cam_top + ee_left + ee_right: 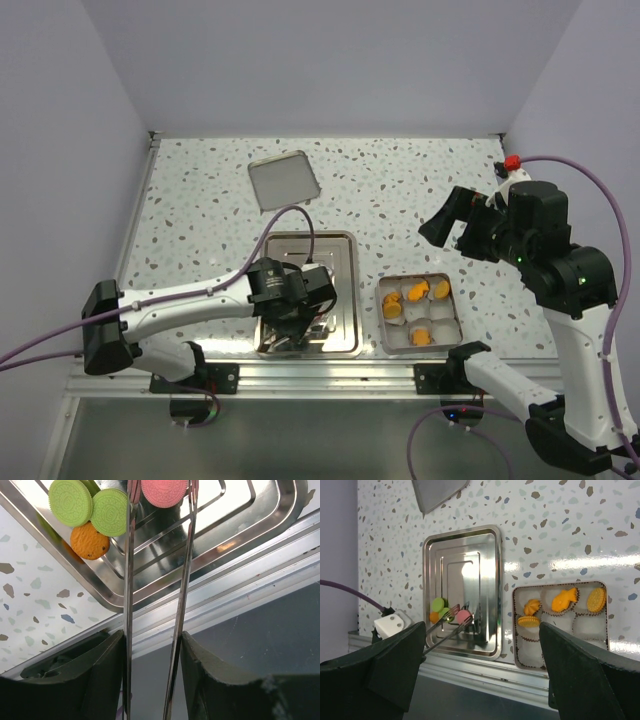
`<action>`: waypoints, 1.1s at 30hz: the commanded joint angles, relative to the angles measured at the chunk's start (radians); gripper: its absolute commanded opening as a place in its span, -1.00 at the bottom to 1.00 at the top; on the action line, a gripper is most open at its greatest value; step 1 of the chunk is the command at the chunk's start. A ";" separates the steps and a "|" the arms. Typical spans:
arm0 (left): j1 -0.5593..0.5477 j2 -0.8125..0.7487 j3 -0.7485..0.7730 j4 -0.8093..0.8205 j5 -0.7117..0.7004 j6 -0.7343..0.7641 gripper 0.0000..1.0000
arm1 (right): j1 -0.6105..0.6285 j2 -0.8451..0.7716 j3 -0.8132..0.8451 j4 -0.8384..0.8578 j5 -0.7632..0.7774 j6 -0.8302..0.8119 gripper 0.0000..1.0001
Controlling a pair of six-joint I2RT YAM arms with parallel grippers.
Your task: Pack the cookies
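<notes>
My left gripper (152, 640) is shut on a pair of metal tongs (129, 580) low over the steel tray (345, 260). The tong tips stand on either side of a pink cookie (164, 492) in the tray's near left part. I cannot tell whether they pinch it. Two green cookies (71, 502) and an orange one (89, 541) lie just left of it. The square tin (514, 630) right of the tray holds several orange cookies (565, 600) in white liners. My right gripper (455, 225) hangs open and empty above the table, behind the tin.
The tin's lid (284, 179) lies flat at the back of the speckled table. An aluminium rail (330, 375) runs along the near edge just below tray and tin. Walls close the table on the left, back and right.
</notes>
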 commanded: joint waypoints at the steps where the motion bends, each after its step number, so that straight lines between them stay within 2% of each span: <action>1: 0.001 0.011 0.019 0.026 0.004 0.010 0.00 | 0.002 0.006 0.007 0.026 -0.017 -0.001 0.97; 5: 0.001 0.014 0.034 0.017 0.007 0.020 -0.17 | 0.002 0.008 0.007 0.026 -0.017 -0.001 0.97; 9: 0.002 0.020 0.085 -0.002 -0.005 0.026 -0.19 | 0.002 0.008 0.007 0.026 -0.017 -0.001 0.97; 14: 0.006 0.076 0.273 -0.031 -0.031 0.038 -0.23 | 0.002 0.023 0.056 0.017 -0.018 0.001 0.97; 18: -0.001 0.158 0.443 -0.003 -0.016 0.050 -0.26 | 0.002 0.040 0.100 0.009 -0.008 0.004 0.97; 24: -0.030 0.277 0.609 0.067 0.044 0.093 -0.27 | 0.004 0.031 0.097 0.003 0.005 -0.001 0.98; 33: -0.065 0.418 0.706 0.205 0.127 0.107 -0.28 | 0.002 0.016 0.088 -0.008 0.031 -0.011 0.97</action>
